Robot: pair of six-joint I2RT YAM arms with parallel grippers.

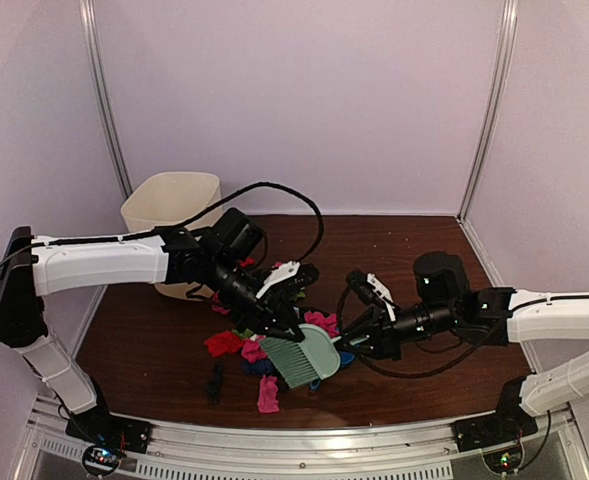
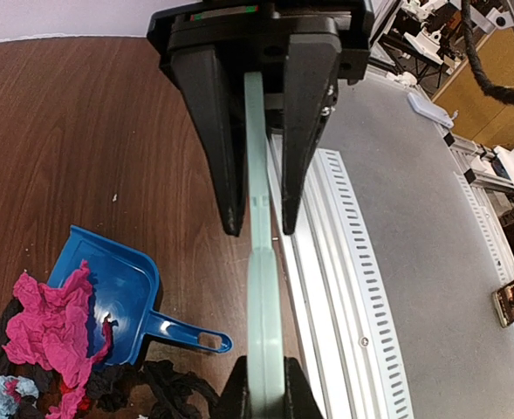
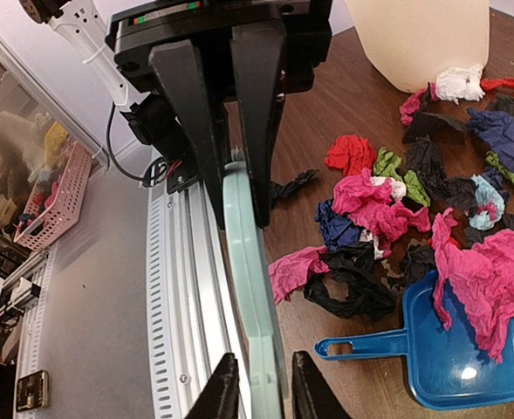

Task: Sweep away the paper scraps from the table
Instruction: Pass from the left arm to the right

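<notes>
One blue dustpan [image 3: 466, 362], one pale green brush [image 1: 299, 365] and one cream bin [image 1: 171, 205] are sitting over one table [image 1: 404, 245]; well over a dozen paper scraps [image 3: 366, 196] are lying there, too bunched for exact counting.

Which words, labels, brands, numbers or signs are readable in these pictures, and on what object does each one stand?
No text can be read in any view.
The brush, dustpan and bin: no print shows.
The small flat device on the grey surface: too small and blurred to read.
The things in the pink basket: too blurred to read.
</notes>
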